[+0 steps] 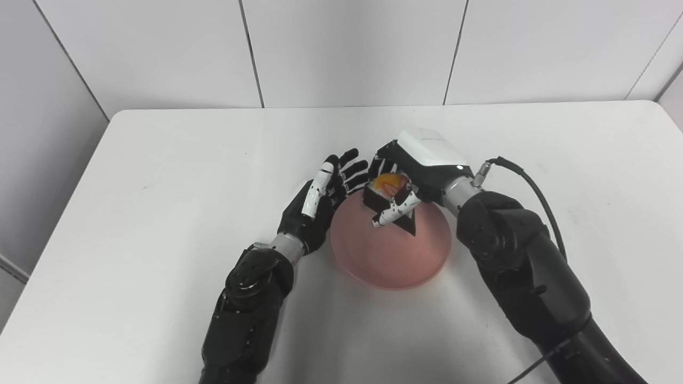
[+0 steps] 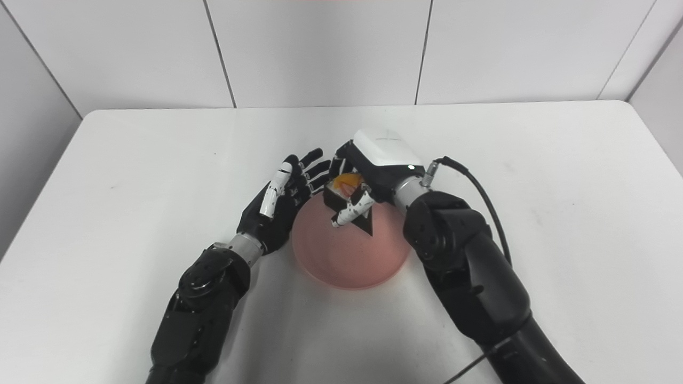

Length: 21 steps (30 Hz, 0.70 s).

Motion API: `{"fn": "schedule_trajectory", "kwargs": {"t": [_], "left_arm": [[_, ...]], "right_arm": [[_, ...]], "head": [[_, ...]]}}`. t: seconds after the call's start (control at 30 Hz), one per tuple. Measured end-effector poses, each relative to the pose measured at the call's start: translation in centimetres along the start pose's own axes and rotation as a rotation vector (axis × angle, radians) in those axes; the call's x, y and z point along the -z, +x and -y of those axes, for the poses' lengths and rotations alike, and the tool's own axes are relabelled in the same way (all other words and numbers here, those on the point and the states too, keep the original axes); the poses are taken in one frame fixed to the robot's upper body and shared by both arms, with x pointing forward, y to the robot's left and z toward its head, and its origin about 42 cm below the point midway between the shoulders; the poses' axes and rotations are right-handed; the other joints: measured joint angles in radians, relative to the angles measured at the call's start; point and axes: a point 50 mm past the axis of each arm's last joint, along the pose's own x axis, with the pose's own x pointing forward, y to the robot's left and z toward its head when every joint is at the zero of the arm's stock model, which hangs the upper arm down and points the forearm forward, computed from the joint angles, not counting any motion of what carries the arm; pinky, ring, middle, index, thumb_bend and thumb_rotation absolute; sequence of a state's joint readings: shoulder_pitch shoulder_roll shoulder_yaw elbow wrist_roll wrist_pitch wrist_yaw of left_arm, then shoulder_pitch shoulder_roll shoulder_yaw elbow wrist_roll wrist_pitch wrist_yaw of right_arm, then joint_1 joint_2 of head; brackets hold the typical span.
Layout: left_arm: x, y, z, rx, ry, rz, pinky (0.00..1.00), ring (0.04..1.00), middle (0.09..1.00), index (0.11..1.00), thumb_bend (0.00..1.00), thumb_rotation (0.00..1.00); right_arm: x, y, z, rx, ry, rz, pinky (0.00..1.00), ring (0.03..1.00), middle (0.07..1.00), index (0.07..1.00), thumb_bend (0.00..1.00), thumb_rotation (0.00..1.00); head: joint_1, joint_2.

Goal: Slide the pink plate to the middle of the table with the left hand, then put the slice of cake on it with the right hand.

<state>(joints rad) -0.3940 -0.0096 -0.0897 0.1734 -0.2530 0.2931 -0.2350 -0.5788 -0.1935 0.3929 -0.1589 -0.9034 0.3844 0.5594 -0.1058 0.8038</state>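
The slice of cake (image 1: 385, 188), dark with an orange top, was gripped in the right hand (image 1: 413, 170) above the far part of the pink plate (image 1: 392, 261); whether it touched the plate could not be told. The plate sat near the middle of the white bench (image 1: 160, 186). The left hand (image 1: 320, 200) stood open, fingers apart, just beside the plate's left rim.

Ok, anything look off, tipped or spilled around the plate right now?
Nothing stands out. The plate sits flat near the middle of the table, with no crumbs or spills visible. The right hand holds the cake over the plate's far edge; the left hand is open beside the plate's left rim.
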Motion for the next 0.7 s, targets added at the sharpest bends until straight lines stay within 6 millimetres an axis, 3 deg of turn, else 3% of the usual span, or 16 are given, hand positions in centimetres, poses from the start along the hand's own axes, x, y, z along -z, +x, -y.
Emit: {"fn": "schedule_trajectory", "kwargs": {"t": [0.27,0.47,0.57,0.7], "left_arm": [[-0.2,-0.1,0.1,0.002,-0.002,-0.012,0.88,0.894,0.906,0.907,0.39,1.00],[-0.2,-0.1,0.1,0.002,-0.002,-0.014,0.88,0.890,0.903,0.900,0.39,1.00],[-0.2,-0.1,0.0,0.001,-0.002,-0.014,0.87,0.891,0.903,0.899,0.39,1.00],[-0.2,-0.1,0.0,0.000,-0.002,-0.014,0.87,0.895,0.902,0.896,0.39,1.00]], "right_arm": [[1.6,0.1,-1.9,-0.030,0.028,-0.046,0.30,0.369,0.464,0.552,0.51,0.00],[2.3,0.3,-2.4,-0.038,0.029,-0.070,0.27,0.410,0.515,0.493,0.51,0.00],[2.5,0.2,-2.8,-0.046,0.030,-0.077,0.29,0.371,0.475,0.549,0.51,0.00],[2.6,0.0,-3.2,-0.056,0.021,-0.082,0.37,0.382,0.495,0.575,0.51,0.00]], "head": [[-0.006,0.002],[-0.011,0.003],[-0.017,0.003],[-0.018,0.002]]}}
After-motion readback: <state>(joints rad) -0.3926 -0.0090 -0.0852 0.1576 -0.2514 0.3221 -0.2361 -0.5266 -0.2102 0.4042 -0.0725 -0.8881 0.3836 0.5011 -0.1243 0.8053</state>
